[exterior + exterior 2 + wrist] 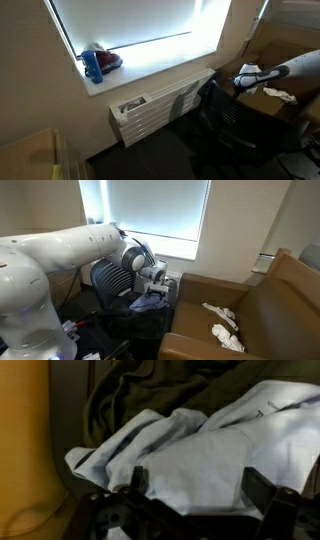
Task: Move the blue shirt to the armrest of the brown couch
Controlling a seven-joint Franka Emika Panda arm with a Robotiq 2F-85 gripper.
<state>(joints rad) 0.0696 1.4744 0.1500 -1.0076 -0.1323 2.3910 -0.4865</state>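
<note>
Straddling blue shirt, pincer spread, wrist view and exterior view 2

brown couch — cut off at right edge | blue shirt — blurred, lower edge behind gripper

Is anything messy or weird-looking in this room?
Yes. Crumpled white cloths lie loose on the seat of the brown couch. The blue shirt also sits bunched and wrinkled below the gripper, not spread flat.
</note>
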